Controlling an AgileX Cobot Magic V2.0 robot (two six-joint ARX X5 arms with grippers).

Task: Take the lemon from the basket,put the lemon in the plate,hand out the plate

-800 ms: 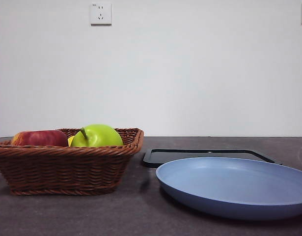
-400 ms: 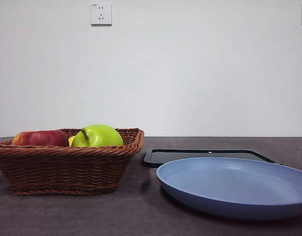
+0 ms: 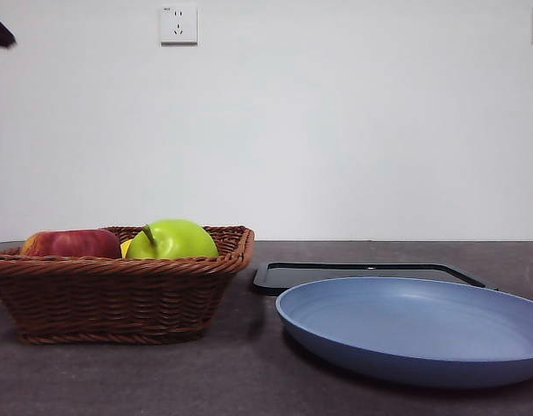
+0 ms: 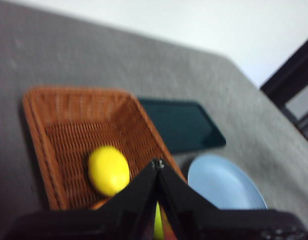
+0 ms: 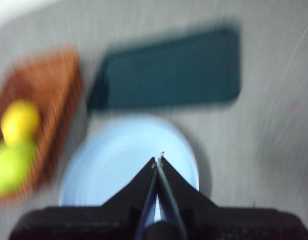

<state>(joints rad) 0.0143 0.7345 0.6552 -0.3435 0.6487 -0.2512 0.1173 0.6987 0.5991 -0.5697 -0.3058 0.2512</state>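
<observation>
A plain white wall with a socket plate (image 3: 178, 23) backs a dark grey surface (image 3: 249, 373). On the left stands the brown woven wicker basket (image 3: 119, 295), with a red apple (image 3: 71, 243) and a green apple (image 3: 172, 239) showing above its braided rim. In this front view only a sliver of the small bright yellow oval lemon (image 4: 108, 170) peeks out between them; the left wrist view shows it lying on the basket floor, clear of the walls. To the right, near the camera, sits the wide matte light blue plate (image 3: 413, 334), with a flat black rectangular tray (image 3: 361, 274) just behind it.

The left end effector (image 4: 157, 164) hovers above the basket with its jaws pressed together at the tips, holding nothing. The right end effector (image 5: 159, 159) hangs over the plate, its jaws likewise together and empty; that view is blurred.

The step in hand looks to be reaching for the lemon. To do it well, the left end effector should spread its jaws before descending, come down centred over the lemon across its narrower width, keep off the green apple beside it and the flared wicker sides, and close gently, since the rounded fruit may roll.
</observation>
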